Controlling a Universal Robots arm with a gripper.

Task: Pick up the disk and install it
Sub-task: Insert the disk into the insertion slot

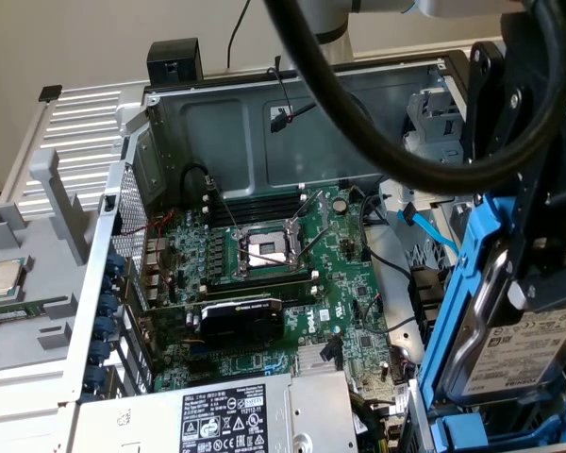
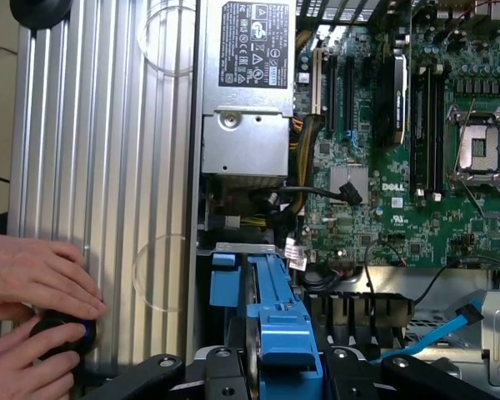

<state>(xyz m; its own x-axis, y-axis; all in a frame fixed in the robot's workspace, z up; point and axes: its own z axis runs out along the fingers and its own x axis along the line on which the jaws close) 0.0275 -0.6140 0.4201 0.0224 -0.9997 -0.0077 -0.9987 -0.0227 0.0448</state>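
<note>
Here the claw [image 1: 530, 283] clasps the disk [image 1: 538, 351], silver-grey, white-labelled, on edge in its blue carrier [image 1: 453, 311].

We see the open computer case [image 1: 217, 123] lying on the bench [image 2: 108, 167]. The motherboard [image 1: 349, 321] covers the case floor, with the CPU socket [image 1: 267, 251] near the board's middle. The graphics card [image 1: 241, 319] lies between that socket and the power supply [image 1: 226, 415], which sits along the case's near edge. In the near corner on the exterior view's right, next to the power supply, the disk [image 1: 533, 351] stands on edge between the fingers of the gripper [image 2: 279, 368]. It seems to hang just above the case, though we cannot tell whether its lower end touches. Outside the case, on the exterior view's left, a CPU chip [image 1: 2, 278] lies on a tray [image 1: 52, 335]. Two hands rest on the bench on the power supply's side of the case, one [image 2: 33, 271] beside a knob [image 2: 64, 332] and the other [image 2: 17, 367] on it.
</note>
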